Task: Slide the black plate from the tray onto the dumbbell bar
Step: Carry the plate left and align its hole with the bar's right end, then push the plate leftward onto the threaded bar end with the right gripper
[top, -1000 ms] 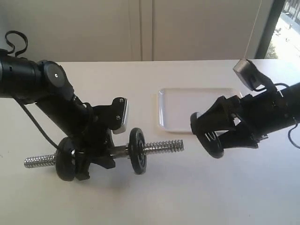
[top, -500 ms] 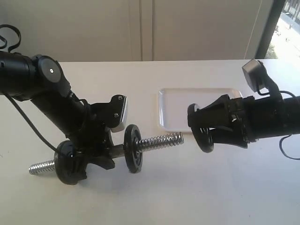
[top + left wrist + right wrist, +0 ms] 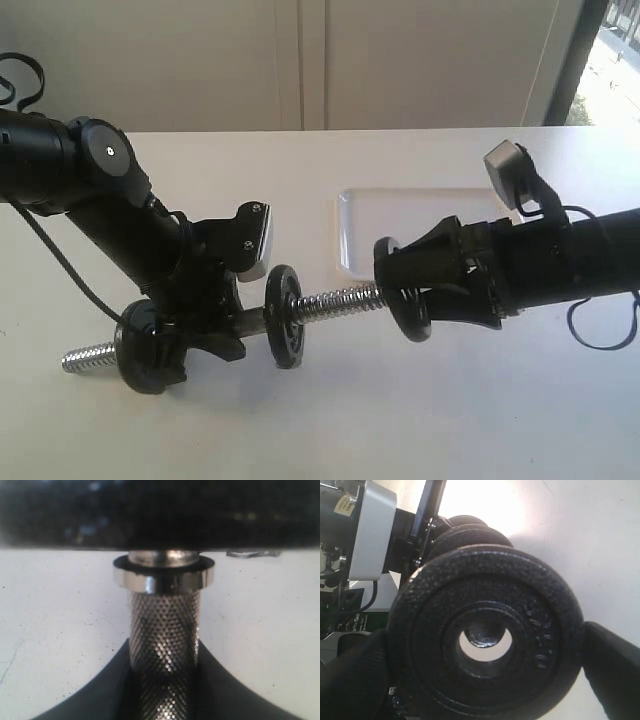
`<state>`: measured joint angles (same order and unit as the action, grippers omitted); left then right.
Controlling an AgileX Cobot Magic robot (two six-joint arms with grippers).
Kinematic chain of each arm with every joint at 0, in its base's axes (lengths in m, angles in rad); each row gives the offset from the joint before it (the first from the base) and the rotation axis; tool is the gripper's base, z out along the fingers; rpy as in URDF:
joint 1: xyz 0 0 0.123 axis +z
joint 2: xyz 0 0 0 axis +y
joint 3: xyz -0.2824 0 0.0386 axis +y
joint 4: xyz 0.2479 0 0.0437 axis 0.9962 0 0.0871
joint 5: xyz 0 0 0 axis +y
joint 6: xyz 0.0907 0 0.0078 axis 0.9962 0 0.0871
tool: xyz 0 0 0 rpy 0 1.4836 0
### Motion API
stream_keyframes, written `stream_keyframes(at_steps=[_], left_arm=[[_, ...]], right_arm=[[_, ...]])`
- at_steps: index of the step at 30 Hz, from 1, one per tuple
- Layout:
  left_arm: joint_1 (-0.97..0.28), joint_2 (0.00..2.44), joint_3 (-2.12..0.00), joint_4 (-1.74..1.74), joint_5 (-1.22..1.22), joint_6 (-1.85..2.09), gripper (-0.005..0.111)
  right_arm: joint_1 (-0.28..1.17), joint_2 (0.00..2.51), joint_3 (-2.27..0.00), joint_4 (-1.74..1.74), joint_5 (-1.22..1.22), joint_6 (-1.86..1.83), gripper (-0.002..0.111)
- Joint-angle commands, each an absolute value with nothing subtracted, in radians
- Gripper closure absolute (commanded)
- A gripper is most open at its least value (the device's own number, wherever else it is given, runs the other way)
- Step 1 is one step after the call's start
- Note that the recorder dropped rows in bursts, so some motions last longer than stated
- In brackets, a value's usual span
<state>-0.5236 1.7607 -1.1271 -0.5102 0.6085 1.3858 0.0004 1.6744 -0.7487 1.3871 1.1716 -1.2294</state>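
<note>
The dumbbell bar (image 3: pixel 335 300) is held off the table, its right end tilted up. My left gripper (image 3: pixel 212 325) is shut on its knurled middle (image 3: pixel 165 645), black fingers (image 3: pixel 90 697) on both sides. Two black discs ride the bar, one (image 3: pixel 145 348) left of my grip and one (image 3: pixel 283 316) right of it. My right gripper (image 3: pixel 410 296) is shut on the black plate (image 3: pixel 404 305), held upright at the bar's threaded right tip. In the right wrist view the plate (image 3: pixel 540 605) fills the frame, and the bar's end (image 3: pixel 487 632) shows off-centre through its hole.
The white tray (image 3: pixel 365 235) lies on the table behind the right gripper, partly hidden by it. The left arm's black links (image 3: pixel 110 200) stretch in from the left. A dark window frame stands at the far right.
My right gripper has carried the black plate leftward from beside the tray up to the bar's right tip. The left arm raised the bar's right end slightly early on, then held still.
</note>
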Motion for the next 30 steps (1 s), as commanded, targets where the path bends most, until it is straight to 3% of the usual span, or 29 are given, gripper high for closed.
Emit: stream_keyframes(at_steps=[1,30], left_arm=[[-0.530,1.704,-1.148,-0.628,0.630,1.376,0.107],[-0.530,1.704,-1.148,-0.628,0.620,1.376,0.107]], right_arm=[[0.000,1.669,-0.753,1.442,1.221,-1.252,0.108],[0.040,1.678,-0.662,1.581,1.152,-1.311,0.108]])
